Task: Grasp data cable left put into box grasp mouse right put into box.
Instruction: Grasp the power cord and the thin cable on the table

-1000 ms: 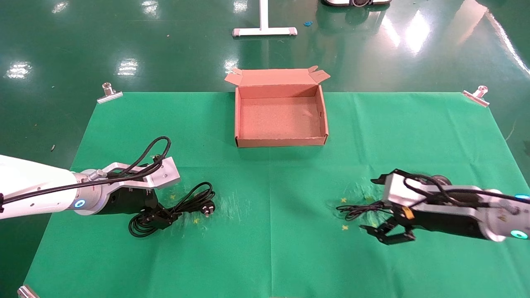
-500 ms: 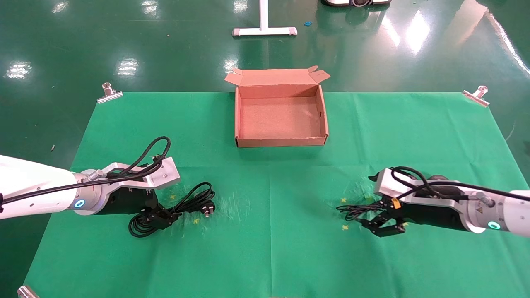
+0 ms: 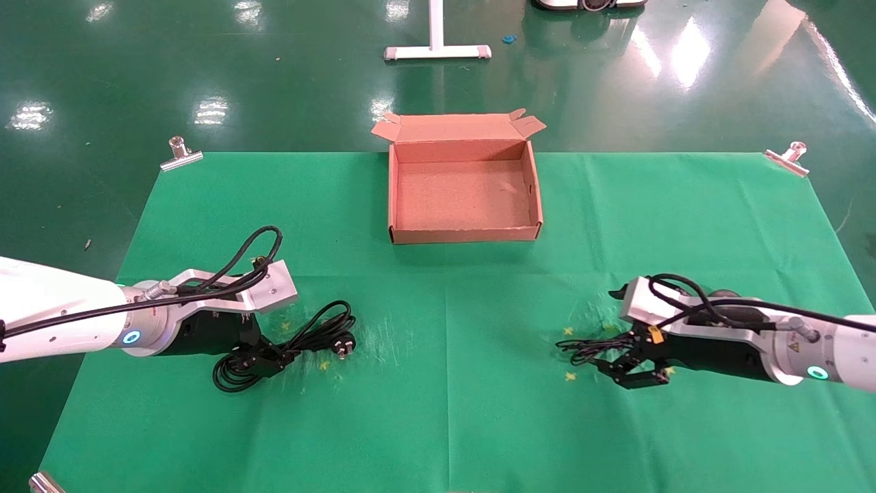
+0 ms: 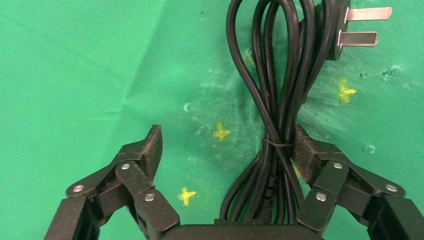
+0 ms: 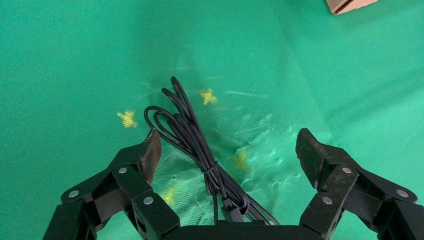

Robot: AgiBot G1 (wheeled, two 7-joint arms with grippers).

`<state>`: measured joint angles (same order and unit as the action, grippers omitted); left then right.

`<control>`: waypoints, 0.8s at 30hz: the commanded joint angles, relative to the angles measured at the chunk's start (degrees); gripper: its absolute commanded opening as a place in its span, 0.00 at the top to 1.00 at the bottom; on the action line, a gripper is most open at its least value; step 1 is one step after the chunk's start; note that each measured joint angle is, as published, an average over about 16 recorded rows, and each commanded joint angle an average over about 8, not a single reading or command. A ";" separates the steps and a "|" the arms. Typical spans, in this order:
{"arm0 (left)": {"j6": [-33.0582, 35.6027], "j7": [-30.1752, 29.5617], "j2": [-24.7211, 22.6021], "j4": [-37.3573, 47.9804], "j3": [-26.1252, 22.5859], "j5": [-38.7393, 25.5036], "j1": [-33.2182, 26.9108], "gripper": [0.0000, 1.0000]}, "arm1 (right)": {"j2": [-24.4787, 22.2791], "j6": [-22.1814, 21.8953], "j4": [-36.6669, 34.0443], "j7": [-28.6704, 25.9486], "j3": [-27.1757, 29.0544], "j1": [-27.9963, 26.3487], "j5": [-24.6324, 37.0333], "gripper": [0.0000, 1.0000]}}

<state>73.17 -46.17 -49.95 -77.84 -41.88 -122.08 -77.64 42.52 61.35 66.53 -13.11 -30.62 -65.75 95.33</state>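
Observation:
The data cable lies bundled on the green cloth at the near left, its plug pointing right. My left gripper is open and low over the bundle. In the left wrist view the gripper straddles the cable, with one pad against its tied waist. My right gripper is open over the mouse's thin cord. In the right wrist view the gripper has that cord between its fingers. The mouse body is mostly hidden behind the right wrist. The open brown box stands empty at centre back.
Metal clips pin the cloth's far corners, and another pins the near left corner. A white stand foot is on the floor beyond the table. Yellow cross marks dot the cloth. A box corner shows in the right wrist view.
My right gripper has come down and moved toward the mouse cord, now straddling it. Over the last half second it barely moved. The left arm and the cable have not moved.

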 commanded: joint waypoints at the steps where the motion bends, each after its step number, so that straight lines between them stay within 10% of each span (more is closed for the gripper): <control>1: 0.01 0.00 0.00 0.00 0.00 0.00 0.00 1.00 | -0.06 0.09 0.09 -0.05 0.01 0.01 -0.04 1.00; 24: 0.01 0.00 -0.01 -0.03 0.00 0.26 0.00 1.00 | -0.24 0.37 0.39 -0.20 0.07 0.01 -0.17 1.00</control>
<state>73.18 -46.17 -49.96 -77.85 -41.87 -121.84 -77.64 42.27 61.72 66.92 -13.31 -30.55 -65.74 95.16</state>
